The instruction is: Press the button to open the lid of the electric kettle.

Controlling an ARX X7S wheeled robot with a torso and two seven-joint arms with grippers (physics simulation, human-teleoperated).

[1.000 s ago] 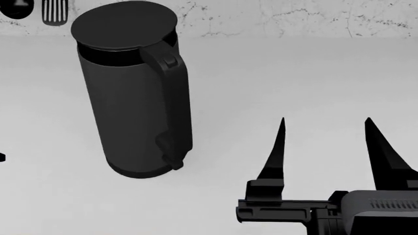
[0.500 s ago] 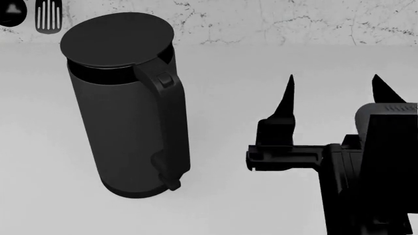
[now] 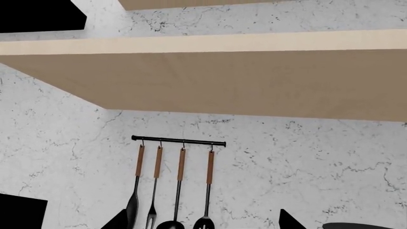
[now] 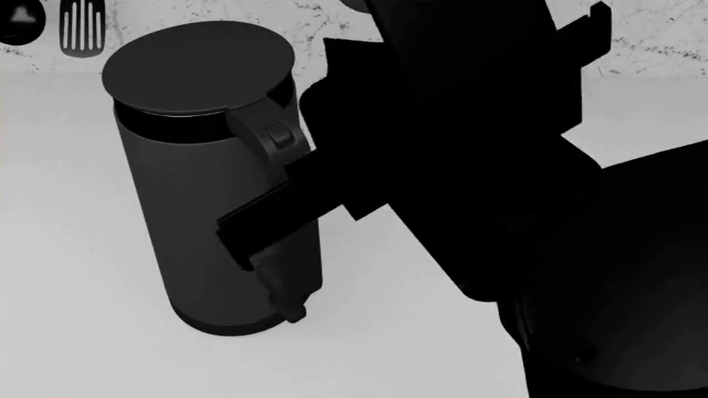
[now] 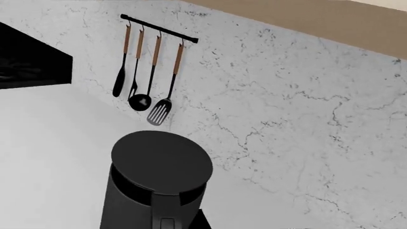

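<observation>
The electric kettle stands upright on the white counter at the left, with its lid shut. It also shows in the right wrist view, with the lid. The button sits at the top of the handle, and shows in the right wrist view too. My right arm fills the middle and right of the head view, its gripper body close beside the handle. One dark fingertip shows just beside the button; the other is hidden. My left gripper is open, empty and faces the wall.
A rail of hanging utensils is on the marble wall behind the kettle, and also shows in the left wrist view. A wooden shelf runs above it. A dark block stands at the far left of the counter.
My right arm has risen and swung left, from low at the right to close beside the kettle's handle, and now blocks much of the head view. The kettle has not moved.
</observation>
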